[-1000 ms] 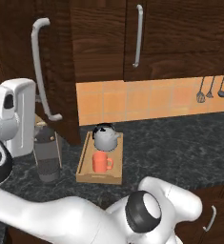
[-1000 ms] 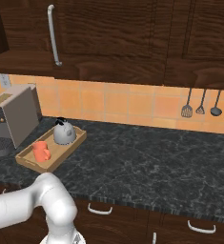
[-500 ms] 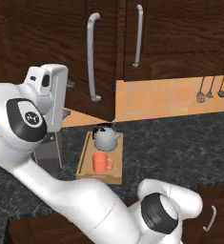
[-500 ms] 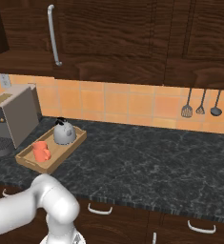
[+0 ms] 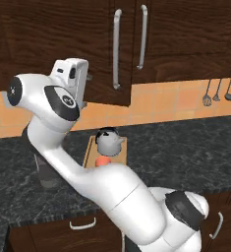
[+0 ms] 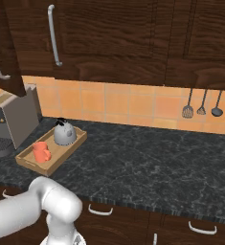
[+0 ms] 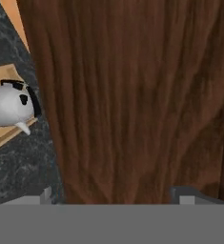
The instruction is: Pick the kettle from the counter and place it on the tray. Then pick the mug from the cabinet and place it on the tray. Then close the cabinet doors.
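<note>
Released jaws face a dark brown wood-grain cabinet door (image 7: 132,95); beside them, the dome-shaped silver-grey kettle (image 7: 8,106) sits on the light wooden tray (image 6: 25,160) atop speckled black stone counter (image 6: 147,162), orange-red mug (image 6: 40,151) alongside.

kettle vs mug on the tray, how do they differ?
The kettle is a silver-grey dome with a dark lid and handle on top; the mug is a plain orange-red cylinder with a side handle. The kettle looks slightly bigger than the mug. The kettle sits at the tray's wall end, the mug at the end toward the counter's front edge. Both stand upright inside the tray, apart from each other.
</note>
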